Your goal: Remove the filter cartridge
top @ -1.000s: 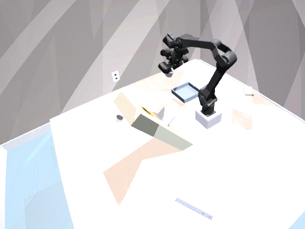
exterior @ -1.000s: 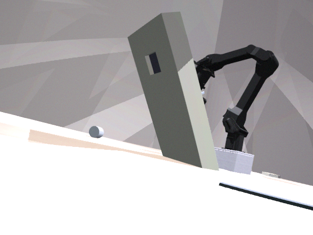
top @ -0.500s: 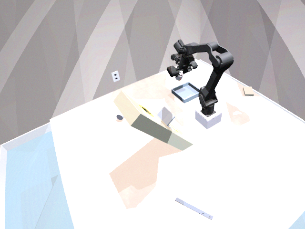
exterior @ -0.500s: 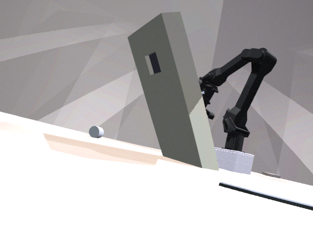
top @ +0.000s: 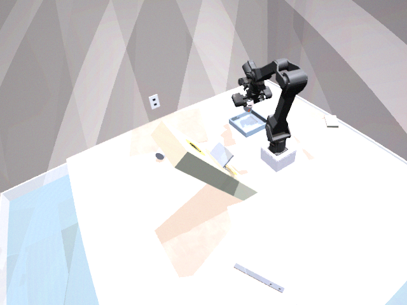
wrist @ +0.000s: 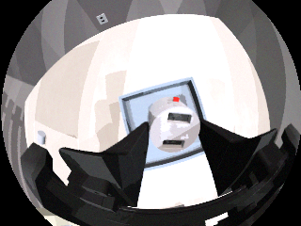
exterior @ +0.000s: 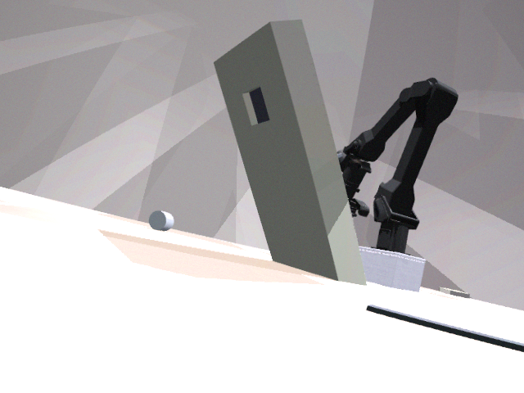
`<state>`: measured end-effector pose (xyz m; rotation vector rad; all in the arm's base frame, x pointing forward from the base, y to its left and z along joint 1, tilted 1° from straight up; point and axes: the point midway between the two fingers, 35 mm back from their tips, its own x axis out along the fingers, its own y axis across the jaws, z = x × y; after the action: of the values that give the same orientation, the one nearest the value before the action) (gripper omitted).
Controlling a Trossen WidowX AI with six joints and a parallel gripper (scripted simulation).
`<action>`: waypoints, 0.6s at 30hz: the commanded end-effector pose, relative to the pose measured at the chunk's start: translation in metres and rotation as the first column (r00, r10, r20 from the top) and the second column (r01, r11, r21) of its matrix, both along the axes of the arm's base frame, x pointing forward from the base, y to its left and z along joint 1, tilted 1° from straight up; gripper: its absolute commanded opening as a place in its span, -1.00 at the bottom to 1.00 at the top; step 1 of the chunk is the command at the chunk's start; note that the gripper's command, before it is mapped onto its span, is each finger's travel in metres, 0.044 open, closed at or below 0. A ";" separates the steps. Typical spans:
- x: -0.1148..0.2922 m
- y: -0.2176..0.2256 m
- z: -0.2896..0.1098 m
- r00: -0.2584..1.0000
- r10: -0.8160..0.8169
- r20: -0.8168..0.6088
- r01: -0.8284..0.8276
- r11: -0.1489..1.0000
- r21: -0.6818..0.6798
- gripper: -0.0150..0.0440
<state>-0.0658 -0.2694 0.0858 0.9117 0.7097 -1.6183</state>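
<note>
Grey faceted walls close round a white table top (top: pixel 328 210), and reading it from the left I pass a small grey puck (top: pixel 159 155), then the tilted service panel (top: pixel 210 167) lying well apart from me, then the blue tray (top: pixel 247 124) just beside my arm's white base block (top: pixel 278 159).

I hang over that tray with my gripper (top: pixel 249 104) pointing down. My fingers are clamped about half open on the filter cartridge (wrist: pixel 173 124), so it is out of the panel and in my hold. Through the wrist camera its slotted face, with a red dot at the rim, looks back at me, and the tray floor frames it on all sides.

So the cartridge's axis runs straight down from my fingers toward the tray floor. I judge it hangs above the floor, though I cannot tell how near; what remains is to lower, release and withdraw.
</note>
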 end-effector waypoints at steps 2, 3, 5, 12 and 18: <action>-0.002 -0.002 -0.025 1.000 0.000 0.000 0.000 1.000 0.003 -0.49; -0.002 -0.003 -0.030 1.000 0.000 0.000 0.000 1.000 0.003 -0.49; -0.002 -0.003 -0.041 1.000 0.000 0.000 0.000 1.000 0.003 -0.49; 0.000 0.001 -0.072 1.000 0.000 0.001 0.000 1.000 0.004 -0.49; 0.000 0.002 -0.069 1.000 -0.003 0.004 0.003 1.000 0.016 -0.22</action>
<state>-0.0658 -0.2664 0.0152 0.9303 0.7217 -1.6137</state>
